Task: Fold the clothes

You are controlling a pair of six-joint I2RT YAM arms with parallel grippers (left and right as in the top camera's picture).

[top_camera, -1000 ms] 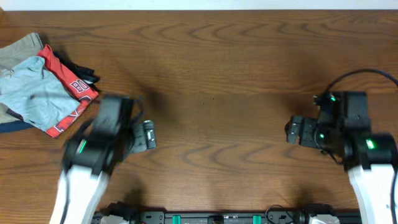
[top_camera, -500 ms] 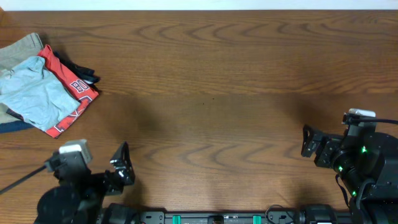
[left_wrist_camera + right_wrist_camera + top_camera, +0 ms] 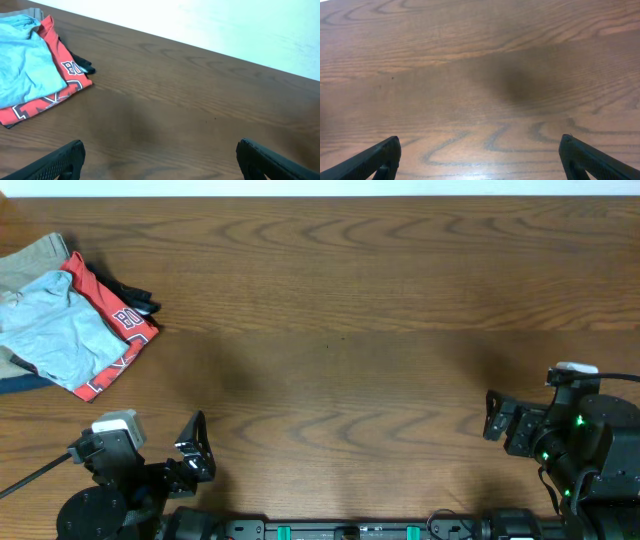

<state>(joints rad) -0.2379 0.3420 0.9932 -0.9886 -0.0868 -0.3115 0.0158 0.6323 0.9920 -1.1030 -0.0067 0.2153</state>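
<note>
Pale-blue cotton, the clothes (image 3: 50, 330) lie crumpled on top of a heap well ahead and to the left of the left gripper (image 3: 185, 455), and farther still from the right gripper (image 3: 497, 418). From overhead, both grippers hover high above the near edge of the wooden table (image 3: 340, 300), jaws spread and holding nothing. The blue fabric rests directly on a red T-shirt (image 3: 122, 340) and touches a beige garment (image 3: 35, 252), so a deep pinch would likely catch two layers and drag the whole heap. In the left wrist view the blue cloth runs past the frame's left edge, ahead-left of the parted fingers (image 3: 55, 160). Its outline is hidden, so a grab there may land mid-panel and bunch the thin fabric. The right wrist view shows only bare wood ahead of its wide-open fingers (image 3: 370, 160), so that arm probably cannot help until the garment is pulled toward the centre.
</note>
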